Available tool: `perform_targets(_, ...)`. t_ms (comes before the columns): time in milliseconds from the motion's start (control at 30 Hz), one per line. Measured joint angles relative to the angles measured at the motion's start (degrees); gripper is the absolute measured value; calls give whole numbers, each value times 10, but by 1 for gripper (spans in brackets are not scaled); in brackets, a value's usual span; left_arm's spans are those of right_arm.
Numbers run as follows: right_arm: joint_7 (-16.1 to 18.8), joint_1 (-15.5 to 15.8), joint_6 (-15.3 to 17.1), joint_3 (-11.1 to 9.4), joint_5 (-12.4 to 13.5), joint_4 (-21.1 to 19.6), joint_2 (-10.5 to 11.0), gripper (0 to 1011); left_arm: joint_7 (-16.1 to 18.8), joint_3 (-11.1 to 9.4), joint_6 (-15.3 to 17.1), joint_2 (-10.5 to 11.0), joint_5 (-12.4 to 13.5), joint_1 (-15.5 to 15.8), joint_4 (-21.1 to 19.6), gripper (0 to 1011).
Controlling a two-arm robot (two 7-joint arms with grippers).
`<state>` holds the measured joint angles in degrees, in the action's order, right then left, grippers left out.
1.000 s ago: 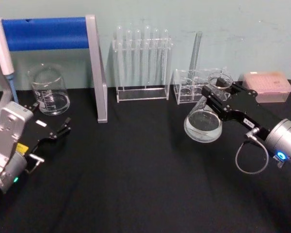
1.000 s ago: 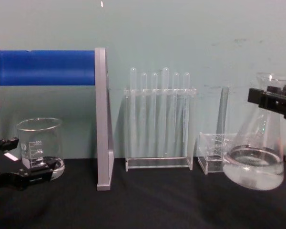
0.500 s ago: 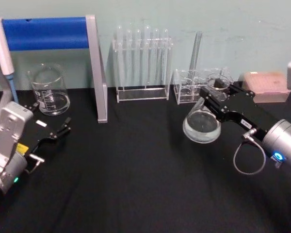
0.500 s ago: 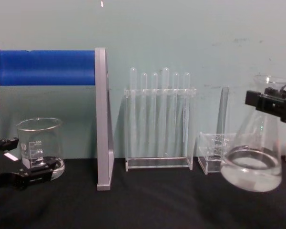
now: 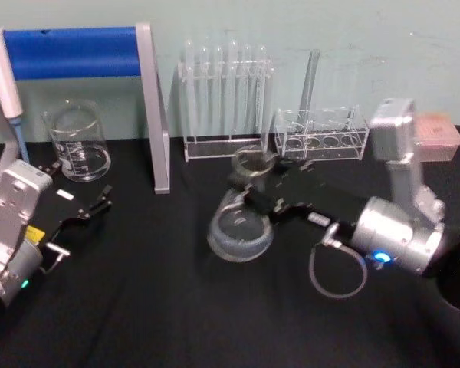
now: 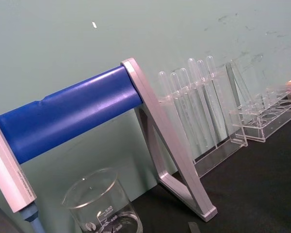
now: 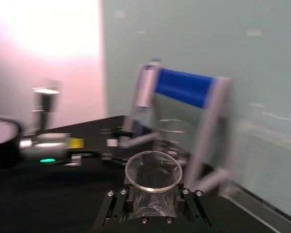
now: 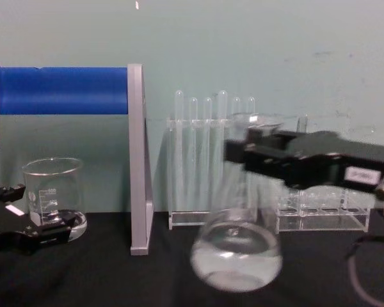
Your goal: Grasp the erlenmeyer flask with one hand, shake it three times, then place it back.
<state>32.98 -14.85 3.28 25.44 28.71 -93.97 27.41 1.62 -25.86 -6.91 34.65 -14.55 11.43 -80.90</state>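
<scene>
The erlenmeyer flask (image 5: 241, 226) was held over the middle of the black-clothed bench (image 5: 176, 314), pinched at its narrow neck by the right pincer (image 5: 254, 184), whose blocky black jaws were pressed against the glass on either side. The flask, of clear glass with a wide base and flared rim, was slightly tilted; whether its base touched the cloth could not be told.

Just behind it stood one tall clear rack (image 5: 225, 100) with six round-ended test tubes. In the chest view part of that rack was hidden by the flask and the pincer. To the right one low clear rack (image 5: 322, 142) was set, with a single long tube (image 5: 312, 80) standing upright at it, and one pink box (image 5: 438, 132) was seen beyond.

At the left one grey-framed stand with a blue bar (image 5: 69, 52) was placed. One graduated cylindrical glass beaker (image 5: 78, 146) stood beneath it. The left pincer (image 5: 100, 203) was spread and empty, near the beaker and well apart from the flask.
</scene>
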Motion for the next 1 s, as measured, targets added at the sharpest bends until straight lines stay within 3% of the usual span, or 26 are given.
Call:
perform_targets(33, 0, 0, 0, 0, 0, 0, 0, 449, 0, 0, 0, 0, 0, 0, 0, 1001)
perform_targets(200, 56, -32, -7, 49, 5, 14, -8, 449, 0, 0, 0, 0, 0, 0, 0, 1001)
perform_targets(367, 61, -40, -9, 61, 9, 19, -10, 449, 0, 0, 0, 0, 0, 0, 0, 1001)
perform_targets(500, 40, -36, -12, 58, 11, 19, -9, 449, 0, 0, 0, 0, 0, 0, 0, 1001)
perform_targets(667, -19, -18, -15, 33, 13, 11, -3, 449, 0, 0, 0, 0, 0, 0, 0, 1001)
perform_targets(1000, -172, 54, -11, -71, -3, -25, 9, 449, 0, 0, 0, 0, 0, 0, 0, 1001)
